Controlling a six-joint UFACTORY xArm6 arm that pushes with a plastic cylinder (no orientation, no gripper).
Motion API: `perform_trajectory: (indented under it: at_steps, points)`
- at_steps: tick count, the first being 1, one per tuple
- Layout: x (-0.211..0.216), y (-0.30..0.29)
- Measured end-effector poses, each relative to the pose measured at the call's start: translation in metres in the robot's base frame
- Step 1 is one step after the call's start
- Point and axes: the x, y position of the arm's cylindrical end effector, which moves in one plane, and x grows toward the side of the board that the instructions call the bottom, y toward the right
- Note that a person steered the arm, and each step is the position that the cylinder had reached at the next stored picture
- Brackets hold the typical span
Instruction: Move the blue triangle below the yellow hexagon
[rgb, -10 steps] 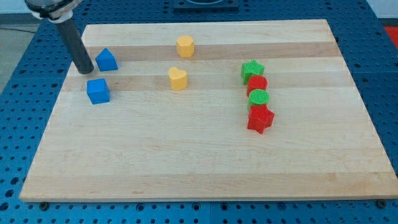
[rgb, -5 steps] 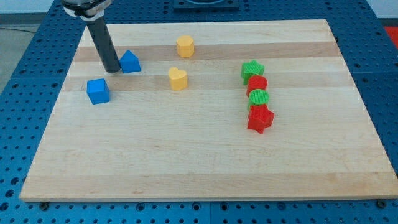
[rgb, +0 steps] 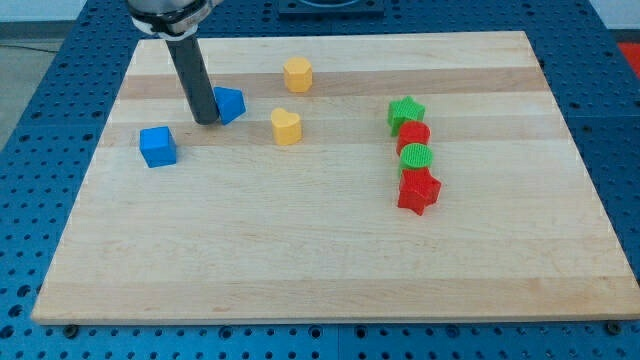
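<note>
My tip (rgb: 205, 121) rested on the wooden surface (rgb: 300, 250), touching the view's left side of the blue triangle (rgb: 229, 104). The end effector was a plain rod, with nothing to spread or pinch. The triangle sat left of the yellow heart (rgb: 286, 126) and down-left of the yellow hexagon (rgb: 297, 74). A blue cube (rgb: 157, 146) lay apart toward the view's lower left. At the right stood a touching column: green star (rgb: 406, 110), red cylinder (rgb: 413, 134), green cylinder (rgb: 415, 158), red star (rgb: 418, 190).

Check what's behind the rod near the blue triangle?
My tip sits against the blue triangle on its left side. The rod covers the triangle's left edge and a strip of the board; nothing else shows there.
</note>
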Motion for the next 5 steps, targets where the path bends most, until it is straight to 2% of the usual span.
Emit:
perform_trajectory:
  at_steps: [5]
  points:
    - [-0.017,0.072]
